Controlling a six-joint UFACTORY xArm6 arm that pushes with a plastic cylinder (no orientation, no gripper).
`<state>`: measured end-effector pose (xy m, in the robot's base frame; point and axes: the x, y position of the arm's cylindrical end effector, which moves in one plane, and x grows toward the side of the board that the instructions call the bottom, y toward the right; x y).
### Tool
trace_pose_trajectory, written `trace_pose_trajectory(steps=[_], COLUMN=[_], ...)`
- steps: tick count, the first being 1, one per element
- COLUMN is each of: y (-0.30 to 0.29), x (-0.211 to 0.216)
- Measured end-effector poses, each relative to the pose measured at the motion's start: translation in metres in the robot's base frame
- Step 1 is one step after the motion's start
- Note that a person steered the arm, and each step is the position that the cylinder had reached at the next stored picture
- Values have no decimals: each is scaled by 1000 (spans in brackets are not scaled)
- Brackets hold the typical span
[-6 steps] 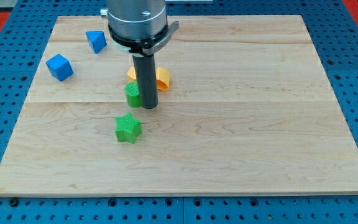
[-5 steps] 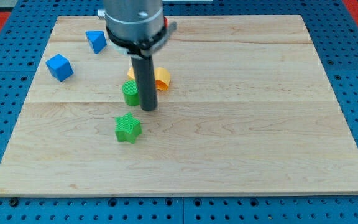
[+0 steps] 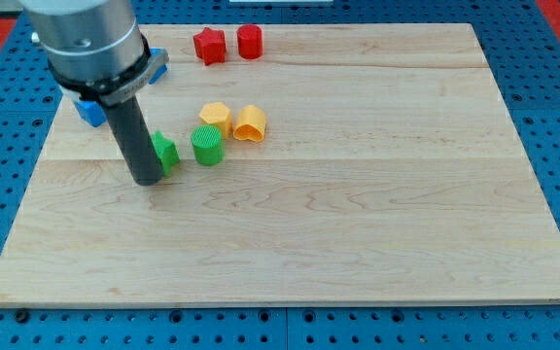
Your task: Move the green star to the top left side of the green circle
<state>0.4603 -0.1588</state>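
The green star (image 3: 166, 152) lies on the wooden board (image 3: 358, 194), just left of the green circle (image 3: 207, 145) with a small gap between them. My tip (image 3: 148, 179) rests on the board at the star's lower left side, touching or almost touching it. The dark rod hides the star's left part.
A yellow hexagon block (image 3: 216, 117) and an orange-yellow arch block (image 3: 250, 123) sit just above and right of the green circle. A red star (image 3: 209, 45) and a red cylinder (image 3: 250, 42) lie at the view's top. Two blue blocks (image 3: 89, 109) are partly hidden behind the arm.
The green star has moved up and left, from below the green circle to its left side. My tip has moved from the circle's right side to the star's lower left.
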Motion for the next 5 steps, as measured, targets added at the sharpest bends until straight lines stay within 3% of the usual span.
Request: trace_pose_trajectory(steps=[2,3,4,5], y=[-23,9,15,-41], x=[-8,-40,-33,4])
